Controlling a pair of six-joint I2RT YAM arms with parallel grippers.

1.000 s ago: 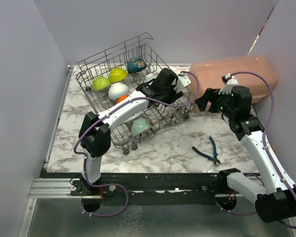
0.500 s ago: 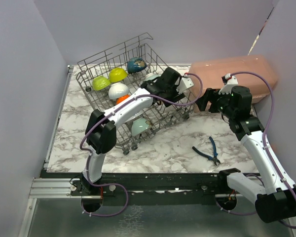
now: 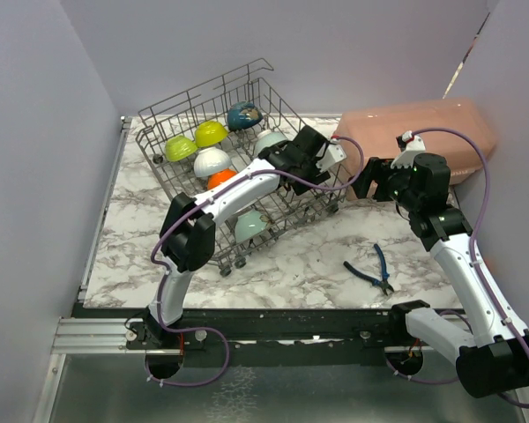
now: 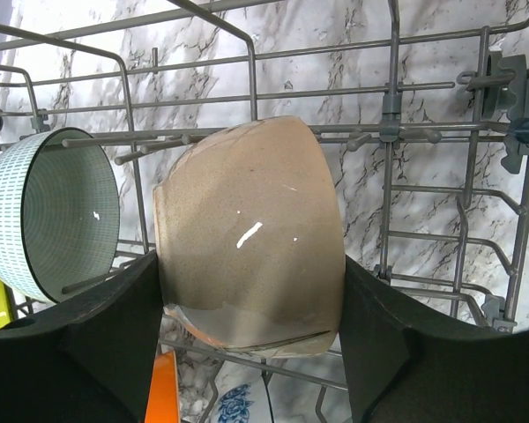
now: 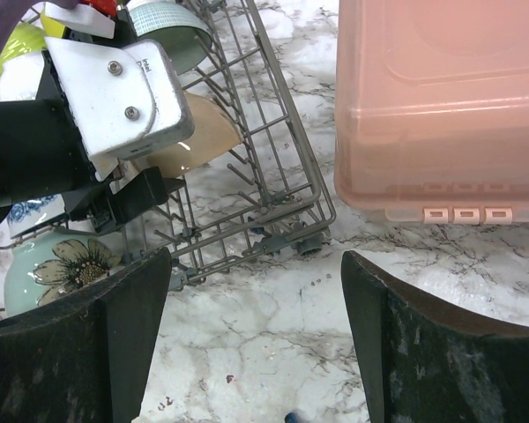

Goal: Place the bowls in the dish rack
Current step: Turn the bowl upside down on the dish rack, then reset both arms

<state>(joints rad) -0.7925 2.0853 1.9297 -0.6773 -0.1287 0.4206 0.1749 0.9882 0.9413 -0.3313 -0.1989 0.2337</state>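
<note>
Tilted on the marble table stands the grey wire dish rack [image 3: 194, 91]. It holds lime [image 3: 180, 148], yellow-green [image 3: 210, 133], dark blue [image 3: 244, 115], white [image 3: 212, 161], orange [image 3: 219, 178] and pale teal [image 3: 250, 226] bowls. My left gripper [image 4: 251, 264] reaches into the rack's right end and is shut on a beige bowl [image 4: 247, 203], held on its side above the tines. Left of it rests a teal-lined bowl [image 4: 44, 220]. My right gripper [image 5: 254, 264] hangs open and empty over the table, just outside the rack's right corner [image 5: 309, 238].
A pink lidded plastic box [image 3: 419, 132] sits at the back right, close to the right gripper. Blue-handled pliers [image 3: 370, 269] lie on the marble near the front right. Walls close in the left, back and right sides.
The left gripper has moved down a little inside the rack with the beige bowl in it. The right arm has not moved.
</note>
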